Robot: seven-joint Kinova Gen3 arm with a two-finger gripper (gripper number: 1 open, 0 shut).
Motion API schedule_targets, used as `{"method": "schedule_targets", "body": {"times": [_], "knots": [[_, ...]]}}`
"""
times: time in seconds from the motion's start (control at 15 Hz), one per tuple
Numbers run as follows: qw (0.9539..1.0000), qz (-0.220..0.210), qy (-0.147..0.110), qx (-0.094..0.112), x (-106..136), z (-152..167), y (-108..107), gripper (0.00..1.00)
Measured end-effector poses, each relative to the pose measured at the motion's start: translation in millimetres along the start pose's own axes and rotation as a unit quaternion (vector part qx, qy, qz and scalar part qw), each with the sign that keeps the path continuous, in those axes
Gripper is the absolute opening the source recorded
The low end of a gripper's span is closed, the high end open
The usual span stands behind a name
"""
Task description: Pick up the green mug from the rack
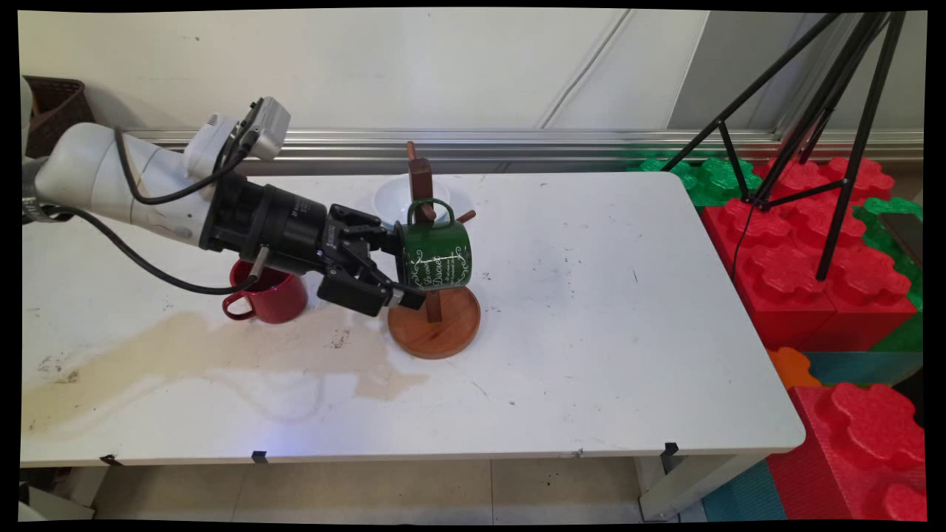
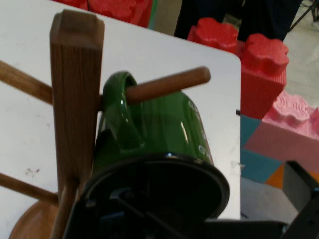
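At the gripper (image 1: 395,270), a green mug (image 1: 436,255) hangs on the wooden rack (image 1: 434,325).

The table's (image 1: 591,332) right half and near edge lay open. Toward the back edge stood a wooden mug tree (image 1: 432,295) bearing a green mug (image 1: 436,255), a white bowl (image 1: 392,196) behind, a red mug (image 1: 270,295) leftward.

**Reaching in low from the left**

Arm (image 1: 111,181) stretched almost level over the table from the left, dipping slightly toward the right. Black wrist (image 1: 273,229) in line with it, cables (image 1: 148,196) looping beneath and over. Gripper (image 1: 400,268) pointing right, held sideways above the tabletop. Fingers (image 2: 299,199) spread wide, one above the other in the main view; only one visible in the hand view.
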Motion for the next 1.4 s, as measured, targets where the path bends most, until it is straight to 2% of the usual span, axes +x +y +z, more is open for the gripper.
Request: {"method": "schedule_targets", "body": {"times": [1.4], "knots": [[0.9994, -0.013, 0.025, 0.022, -4, 15, 6, 1.0]]}}
